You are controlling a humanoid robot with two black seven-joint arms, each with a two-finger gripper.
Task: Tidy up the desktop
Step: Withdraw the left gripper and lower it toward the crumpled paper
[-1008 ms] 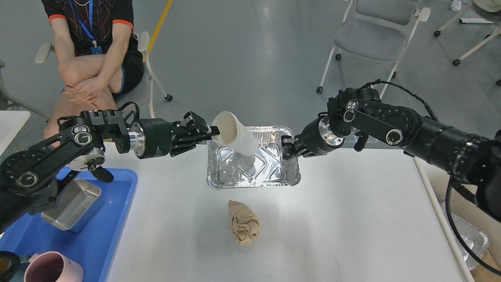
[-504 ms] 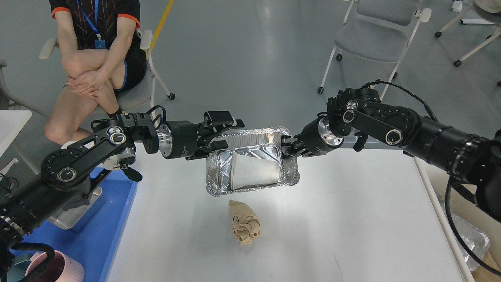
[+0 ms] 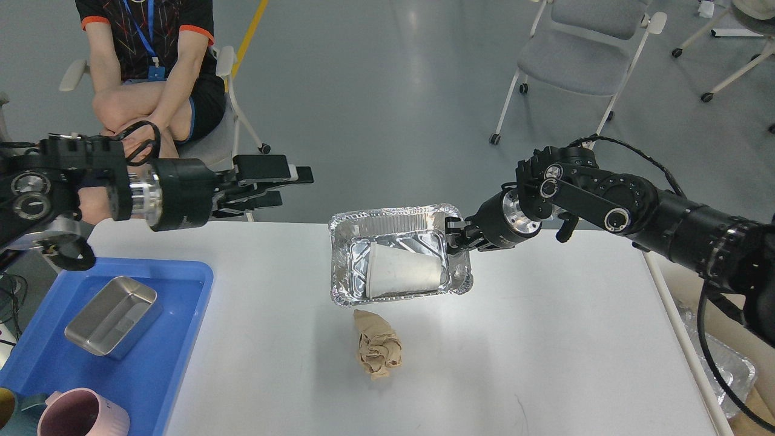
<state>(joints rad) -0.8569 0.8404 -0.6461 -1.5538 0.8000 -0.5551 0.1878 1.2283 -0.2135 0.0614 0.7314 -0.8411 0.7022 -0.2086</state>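
The desktop (image 3: 514, 339) fills the lower part of the view. Held in the air near the middle of its far edge is a foil tray (image 3: 399, 213) with a paper cup (image 3: 402, 278) lying on its side inside. The right gripper (image 3: 453, 237) is pinching the tray's right rim, jaws pressed together on the foil. The left gripper (image 3: 284, 181) hangs beyond the far edge toward the far-left corner, fingers spread and empty. A crumpled brown paper wad (image 3: 376, 345) lies just nearer than the tray, close to it but apart. At the near-left corner a blue tray (image 3: 181, 339) holds a steel tin (image 3: 112, 315) and a pink mug (image 3: 85, 415).

The step in hand looks like gathering rubbish into the foil tray, with the wad next. To do it well, the right gripper should keep the lifted foil steady and level, since thin foil bends and the cup could roll out. The left gripper would need to come over the wad from above, close on its bulk, and carry it low over the near rim before letting go, clear of the cup.
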